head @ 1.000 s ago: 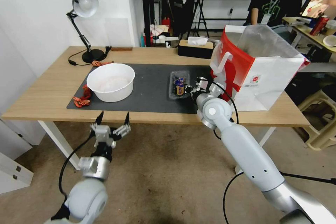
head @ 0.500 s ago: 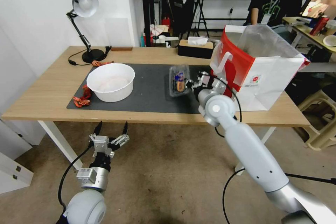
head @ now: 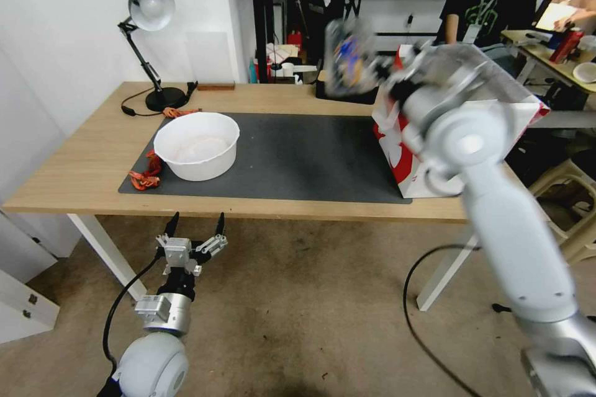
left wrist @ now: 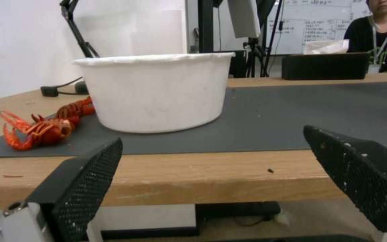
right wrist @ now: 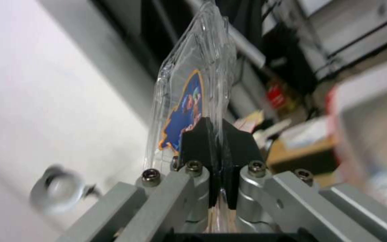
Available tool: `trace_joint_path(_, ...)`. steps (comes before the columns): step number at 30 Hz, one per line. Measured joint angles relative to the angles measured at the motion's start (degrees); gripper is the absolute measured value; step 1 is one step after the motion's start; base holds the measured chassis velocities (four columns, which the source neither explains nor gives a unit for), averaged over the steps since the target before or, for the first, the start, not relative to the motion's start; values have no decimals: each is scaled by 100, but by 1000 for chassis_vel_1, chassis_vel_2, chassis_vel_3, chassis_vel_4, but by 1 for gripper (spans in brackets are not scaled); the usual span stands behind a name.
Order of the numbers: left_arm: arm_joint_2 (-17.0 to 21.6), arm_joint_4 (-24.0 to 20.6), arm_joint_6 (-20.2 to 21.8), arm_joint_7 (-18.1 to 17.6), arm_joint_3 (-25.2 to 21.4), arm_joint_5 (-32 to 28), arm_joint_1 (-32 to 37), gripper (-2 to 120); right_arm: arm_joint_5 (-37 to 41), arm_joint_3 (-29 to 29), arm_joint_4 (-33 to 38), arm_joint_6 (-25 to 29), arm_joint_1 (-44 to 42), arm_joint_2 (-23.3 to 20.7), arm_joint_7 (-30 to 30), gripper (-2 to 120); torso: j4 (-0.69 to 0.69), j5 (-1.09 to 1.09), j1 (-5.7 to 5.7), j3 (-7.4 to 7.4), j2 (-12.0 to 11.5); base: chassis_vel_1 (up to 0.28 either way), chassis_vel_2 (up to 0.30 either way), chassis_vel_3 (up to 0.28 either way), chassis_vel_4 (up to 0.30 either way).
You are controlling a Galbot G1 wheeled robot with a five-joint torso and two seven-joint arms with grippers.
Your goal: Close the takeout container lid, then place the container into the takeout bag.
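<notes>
The takeout container point(head: 347, 56), a clear clamshell with a blue-and-orange label, hangs in the air above the table's back edge, just left of the takeout bag's mouth. My right gripper point(head: 380, 77) is shut on one edge of it. In the right wrist view the container point(right wrist: 193, 97) stands edge-on between the black pads point(right wrist: 193, 144), and its lid lies flat against the base. The red-and-white takeout bag point(head: 397, 158) stands open at the table's right end, partly behind my right arm. My left gripper point(head: 194, 231) hangs open and holds nothing, below the table's front edge.
A big white bowl point(head: 197, 144) sits at the left of the dark mat point(head: 298, 161), with red toy crayfish point(head: 146, 173) beside it. A desk lamp point(head: 149, 9) stands at the back left. A dark tissue box point(left wrist: 323, 65) is at the back.
My right arm has lifted the container off the mat, up and back to the height of the bag's mouth. The left gripper has sunk slightly.
</notes>
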Motion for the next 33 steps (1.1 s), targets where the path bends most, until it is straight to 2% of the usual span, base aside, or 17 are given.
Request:
trace_joint_path(3, -23, -5, 8, -5, 46, 23, -37, 100, -164, 753, -56, -183, 29, -390, 217, 0, -1, 0, 0, 0, 0, 0, 0, 0, 0)
trace_joint_path(7, -32, -12, 9, -7, 70, 32, -39, 100, -199, 1072, -183, -362, -181, -595, 381, 0, -1, 0, 0, 0, 0, 0, 0, 0, 0)
trace_joint_path(13, -48, -24, 24, -8, 111, 45, -66, 100, -409, 1212, -330, -601, -496, -677, 475, 0, 0, 1, 0, 0, 0, 0, 0, 0, 0)
trace_joint_path(15, -51, -24, 28, -9, 118, 48, -73, 100, -472, 1243, -350, -662, -576, -672, 477, 5, 0, 0, 0, 0, 0, 0, 0, 0, 0)
trace_joint_path(18, -54, -26, 37, -10, 124, 52, -77, 100, -536, 1316, -356, -811, -734, -651, 488, 19, 0, -1, -1, 0, 0, 0, 0, 0, 0)
trace_joint_path(20, -53, -26, 38, -11, 123, 53, -77, 100, -550, 1331, -356, -844, -762, -650, 492, 23, 0, -1, 0, 0, 0, 0, 0, 0, 0)
trace_joint_path(22, -51, -26, 40, -11, 122, 53, -81, 100, -584, 1362, -356, -930, -795, -648, 516, 33, 0, -1, -1, 0, 0, 0, 0, 0, 0)
trace_joint_path(26, -48, -26, 40, -12, 121, 53, -84, 100, -626, 1387, -353, -948, -802, -648, 496, 43, 0, -1, -1, 0, 0, 0, 0, 0, 0)
trace_joint_path(27, -47, -26, 40, -12, 120, 53, -85, 100, -626, 1398, -349, -902, -801, -648, 444, 51, 0, -1, 0, 0, 0, 0, 0, 0, 0)
trace_joint_path(29, -45, -26, 41, -13, 118, 52, -87, 100, -609, 1410, -337, -782, -799, -646, 351, 54, 0, 0, 0, 0, 0, 0, 0, 0, 0)
trace_joint_path(30, -43, -26, 40, -15, 115, 50, -91, 100, -544, 1428, -304, -518, -794, -646, 103, 59, 0, 0, 0, 0, 0, 0, 0, 0, 0)
trace_joint_path(31, -36, -26, 41, -18, 105, 44, -94, 100, -414, 1444, -171, 278, -841, -667, -742, 66, 1, -2, 0, 0, 0, 0, 0, 0, 0)
trace_joint_path(32, -36, -26, 41, -18, 105, 44, -94, 100, -414, 1444, -171, 278, -841, -667, -742, 66, 1, -2, 0, 0, 0, 0, 0, 0, 0)
trace_joint_path(33, -33, -26, 41, -19, 102, 40, -96, 100, -392, 1432, -68, 634, -921, -704, -1194, 71, 1, -2, -1, 0, 0, 0, 0, 0, 0)
